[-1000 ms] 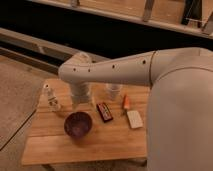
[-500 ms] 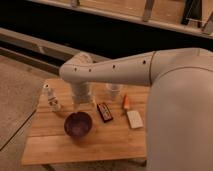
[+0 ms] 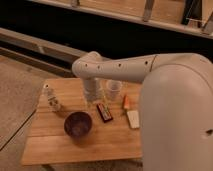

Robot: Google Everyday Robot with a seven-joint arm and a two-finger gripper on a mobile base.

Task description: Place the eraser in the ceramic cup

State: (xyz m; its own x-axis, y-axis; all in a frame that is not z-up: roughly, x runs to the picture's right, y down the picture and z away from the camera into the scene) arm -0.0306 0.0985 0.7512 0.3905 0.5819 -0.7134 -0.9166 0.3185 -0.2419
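The eraser (image 3: pixel 104 112), a small black block with reddish and white marks, lies flat near the middle of the wooden table (image 3: pixel 75 148). The ceramic cup (image 3: pixel 113 88), small and pale, stands upright behind it toward the table's far edge. My gripper (image 3: pixel 93 101) hangs down from the white arm (image 3: pixel 120 67), just left of the cup and just behind and left of the eraser, low over the table. It holds nothing that I can see.
A dark purple bowl (image 3: pixel 78 124) sits front left of the eraser. A small white bottle-like figure (image 3: pixel 51 98) stands at the left. A small orange piece (image 3: pixel 125 102) and a pale flat block (image 3: pixel 133 119) lie right of the eraser. My white body fills the right side.
The arm and gripper have shifted a little to the right, closer to the eraser and cup. The objects on the table have not moved.
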